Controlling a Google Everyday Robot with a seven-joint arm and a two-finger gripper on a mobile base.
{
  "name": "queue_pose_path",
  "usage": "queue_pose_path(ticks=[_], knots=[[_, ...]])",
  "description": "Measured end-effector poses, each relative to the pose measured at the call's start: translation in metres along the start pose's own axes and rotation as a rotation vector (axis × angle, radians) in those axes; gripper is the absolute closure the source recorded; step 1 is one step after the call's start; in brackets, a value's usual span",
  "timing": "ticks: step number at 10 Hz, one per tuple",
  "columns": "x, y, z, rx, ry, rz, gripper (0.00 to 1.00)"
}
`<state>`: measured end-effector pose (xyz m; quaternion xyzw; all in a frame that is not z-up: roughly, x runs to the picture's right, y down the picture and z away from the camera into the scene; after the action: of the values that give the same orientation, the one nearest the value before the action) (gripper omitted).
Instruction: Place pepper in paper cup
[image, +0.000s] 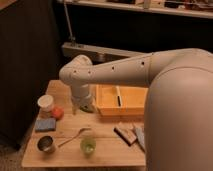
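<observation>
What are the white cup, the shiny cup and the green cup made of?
The white cup looks matte, likely paper. The shiny cup glints, likely metal. The green cup is see-through, probably plastic. The gripper hangs over the table near the white cup.

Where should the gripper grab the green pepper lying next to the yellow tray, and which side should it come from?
Probably across its middle, straight down from above. The pepper lies flat on the table, partly hidden by the arm, with the wall of the yellow tray close beside it, so a side approach looks cramped. The gripper hangs open just above it.
</observation>
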<state>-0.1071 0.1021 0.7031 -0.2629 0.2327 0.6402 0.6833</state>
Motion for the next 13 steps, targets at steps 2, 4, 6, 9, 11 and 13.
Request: queue_pose_path(ticks=[2, 4, 6, 9, 11, 13], knots=[[0.0, 0.0, 0.0, 0.0, 0.0, 0.0, 0.35], [0.0, 0.0, 0.0, 0.0, 0.0, 0.0, 0.35], [-0.016, 0.001, -0.002, -0.047, -0.048, -0.077, 0.35], [-0.058, -0.007, -0.009, -0.179, -0.129, -0.159, 0.35], [-0.074, 0.011, -0.011, -0.191, -0.133, -0.201, 0.35], [-0.076, 0.004, -0.011, -0.179, -0.127, -0.196, 0.35]])
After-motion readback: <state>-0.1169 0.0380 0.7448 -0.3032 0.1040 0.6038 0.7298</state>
